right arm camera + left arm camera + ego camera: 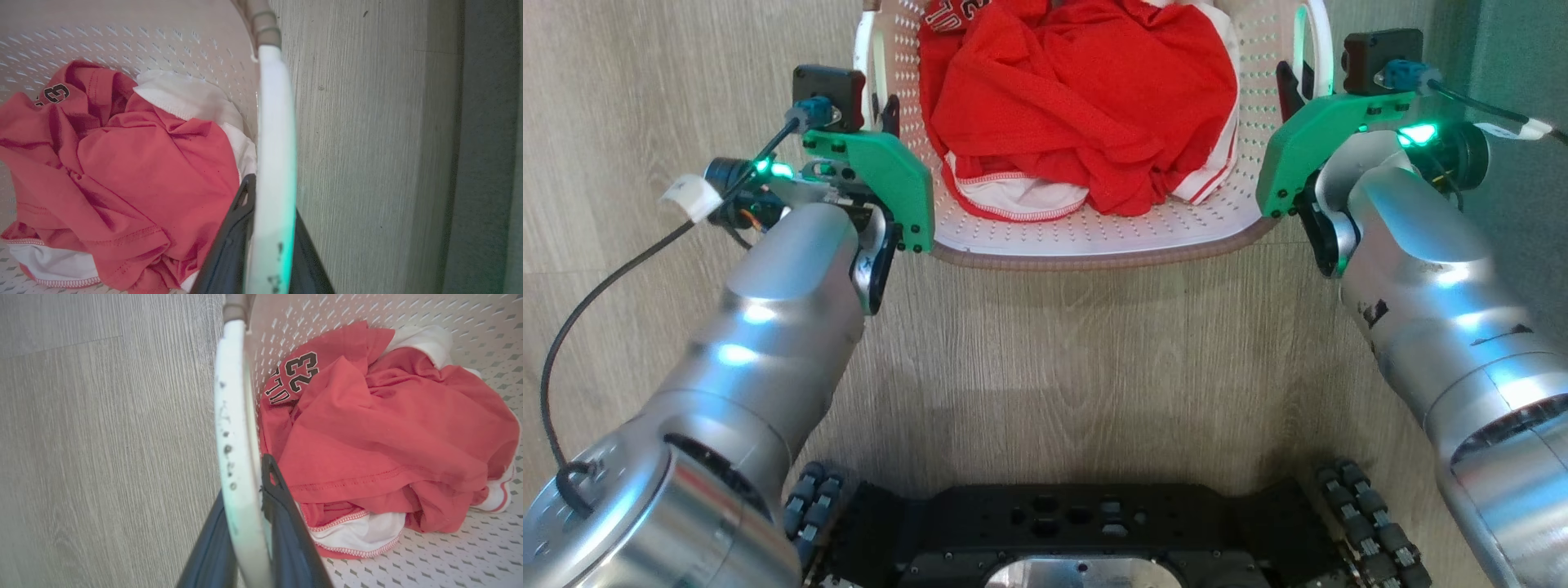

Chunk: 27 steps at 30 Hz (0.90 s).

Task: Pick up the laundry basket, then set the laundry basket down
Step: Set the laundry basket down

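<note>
Starting nearest, the robot's dark base (1078, 523) stands on the wood floor (1045, 351). Beyond it, the left gripper (245, 477) is clamped on the laundry basket (1094, 237) at its left white handle (233, 396), one finger on either side. The right gripper (273, 196) likewise pinches the right handle (276, 122). The basket lies between them, ahead of the base, and holds crumpled red and white clothes (1086, 98).

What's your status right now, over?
Left gripper, jaws shut on left handle. Right gripper, jaws shut on right handle. Laundry basket holds red clothes. Nothing in the way.
</note>
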{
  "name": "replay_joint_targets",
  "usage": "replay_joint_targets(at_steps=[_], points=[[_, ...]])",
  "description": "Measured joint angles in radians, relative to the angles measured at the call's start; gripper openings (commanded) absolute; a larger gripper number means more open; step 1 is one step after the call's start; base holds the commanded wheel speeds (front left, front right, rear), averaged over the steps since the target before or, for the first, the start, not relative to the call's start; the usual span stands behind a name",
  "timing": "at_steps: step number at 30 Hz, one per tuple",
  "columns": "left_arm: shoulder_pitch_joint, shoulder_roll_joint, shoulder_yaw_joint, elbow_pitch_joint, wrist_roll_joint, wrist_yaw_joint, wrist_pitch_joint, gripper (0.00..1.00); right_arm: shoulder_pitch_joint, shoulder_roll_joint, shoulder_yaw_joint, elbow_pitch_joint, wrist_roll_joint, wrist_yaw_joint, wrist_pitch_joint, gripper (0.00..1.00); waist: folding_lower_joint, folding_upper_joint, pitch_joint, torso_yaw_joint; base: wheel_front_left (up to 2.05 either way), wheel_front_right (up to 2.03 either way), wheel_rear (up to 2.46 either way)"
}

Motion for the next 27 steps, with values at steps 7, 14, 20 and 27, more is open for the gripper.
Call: replay_joint_targets(at_steps=[7, 14, 20, 27], points=[[-0.004, 0.002, 0.023, 0.0, 0.019, 0.006, -0.006, 0.0, 0.0, -0.005, 0.0, -0.004, -0.017, 0.0, -0.001, 0.49, 0.0, 0.0, 0.004, -0.002, 0.0, 0.0, 0.0], [-0.003, 0.002, 0.045, 0.002, 0.026, 0.019, -0.005, 0.48, 0.0, -0.01, -0.003, -0.015, -0.02, 0.0, -0.001, 1.0, 0.0, 0.0, 0.001, -0.005, 0.0, 0.0, 0.0], [0.006, 0.007, 0.084, -0.003, 0.043, 0.035, -0.005, 1.0, 0.0, -0.01, -0.023, -0.034, -0.049, 0.0, -0.001, 1.0, 0.0, 0.0, -0.023, -0.008, 0.0, 0.0, 0.0], [0.049, 0.012, 0.127, -0.041, 0.062, 0.042, -0.005, 1.0, 0.005, -0.01, -0.037, -0.08, -0.063, 0.0, -0.001, 1.0, 0.0, 0.0, -0.074, -0.012, 0.0, 0.0, 0.0]])
